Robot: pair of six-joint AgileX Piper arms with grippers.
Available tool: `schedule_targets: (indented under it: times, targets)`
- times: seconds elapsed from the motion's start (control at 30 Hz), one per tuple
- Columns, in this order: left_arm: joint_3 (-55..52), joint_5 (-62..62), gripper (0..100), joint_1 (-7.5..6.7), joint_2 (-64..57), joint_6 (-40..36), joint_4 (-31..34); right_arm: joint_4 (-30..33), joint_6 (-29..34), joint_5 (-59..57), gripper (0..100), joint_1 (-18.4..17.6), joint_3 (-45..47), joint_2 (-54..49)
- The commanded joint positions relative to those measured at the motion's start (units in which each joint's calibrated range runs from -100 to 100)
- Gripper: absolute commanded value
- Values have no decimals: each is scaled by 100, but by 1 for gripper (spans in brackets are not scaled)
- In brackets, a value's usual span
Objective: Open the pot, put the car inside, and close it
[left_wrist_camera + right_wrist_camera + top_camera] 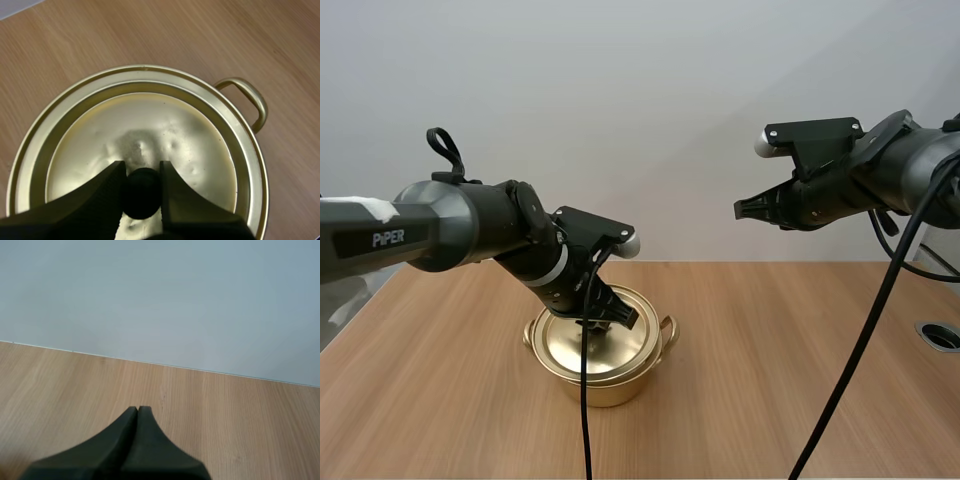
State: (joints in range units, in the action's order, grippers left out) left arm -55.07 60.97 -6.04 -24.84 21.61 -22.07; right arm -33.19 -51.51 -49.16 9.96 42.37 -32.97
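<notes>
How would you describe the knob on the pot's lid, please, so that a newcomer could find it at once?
On the wooden table stands a gold pot with its lid on. At the lid's middle sits the knob, pinched by the left gripper. It is small, round and black, unlike the gold metal around it.

Black-grey arms (450, 235), white PiPER lettering (388, 239)

light: bright, even, diffuse | shadow: soft beneath pot (605, 385) | glare: mottled sheen on lid (190, 135)
</notes>
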Motion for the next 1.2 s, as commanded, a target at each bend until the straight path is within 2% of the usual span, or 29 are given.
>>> schedule_targets:
  times: [0.0,0.17,0.23,0.47,0.5,0.57,0.67,0.83,0.9,1.03,1.17]
  targets:
    - [-4,-33,7,-3,10,135,-156,-13,0,-5,0,1,-4,-4]
    - [-4,-180,44,-3,10,135,-167,-39,-34,-171,0,1,-4,-4]
    - [-4,-198,52,-3,10,135,-130,-53,-34,-243,0,1,-4,-4]
    - [37,-137,53,-3,-21,122,-4,-126,-34,-422,0,1,-4,-223]
    - [98,-137,53,-3,-70,115,-4,-129,-65,-529,0,1,-4,-279]
    - [356,-137,43,21,-292,-107,94,-189,-103,-820,0,1,-4,-405]
    - [906,-155,1,147,-981,-208,204,-349,-103,-1058,0,1,-4,-666]
    - [1592,-237,0,406,-2385,-455,712,-1248,-29,-1192,0,1,-4,-1323]
    - [1613,-268,0,467,-2942,-594,848,-1382,97,-1495,0,1,-4,-1555]
    - [1484,-141,0,496,-4019,-997,860,-1418,-27,-2558,0,1,23,-2135]
    - [1004,-262,0,496,-4794,-1519,941,-1494,-104,-2614,0,1,142,-2782]
